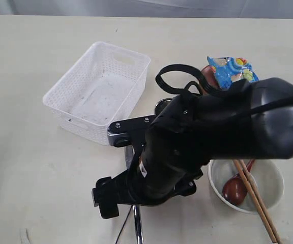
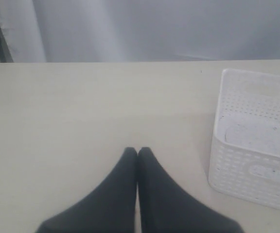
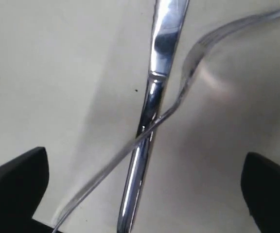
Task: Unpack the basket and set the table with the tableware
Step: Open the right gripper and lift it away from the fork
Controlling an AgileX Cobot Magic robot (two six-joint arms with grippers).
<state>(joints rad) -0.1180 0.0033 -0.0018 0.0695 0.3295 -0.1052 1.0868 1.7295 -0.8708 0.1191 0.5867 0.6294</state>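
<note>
The white basket (image 1: 98, 91) stands empty on the table (image 1: 29, 168); the left wrist view also catches the basket (image 2: 256, 145). In the right wrist view, a steel knife (image 3: 152, 111) lies on the table with a steel fork (image 3: 181, 94) crossed over it. My right gripper (image 3: 146, 160) hangs open just above them, its fingers wide on either side and touching neither. The knife handle (image 1: 137, 229) sticks out below my right arm (image 1: 212, 132). My left gripper (image 2: 137, 151) is shut on nothing, over bare table beside the basket.
A whitish bowl (image 1: 268, 175) at the lower right holds a brown wooden spoon (image 1: 235, 187) and chopsticks (image 1: 258, 203). A blue snack packet (image 1: 230, 70) lies over a brown plate (image 1: 206, 71). A steel cup's rim (image 1: 162, 105) peeks out beside the arm.
</note>
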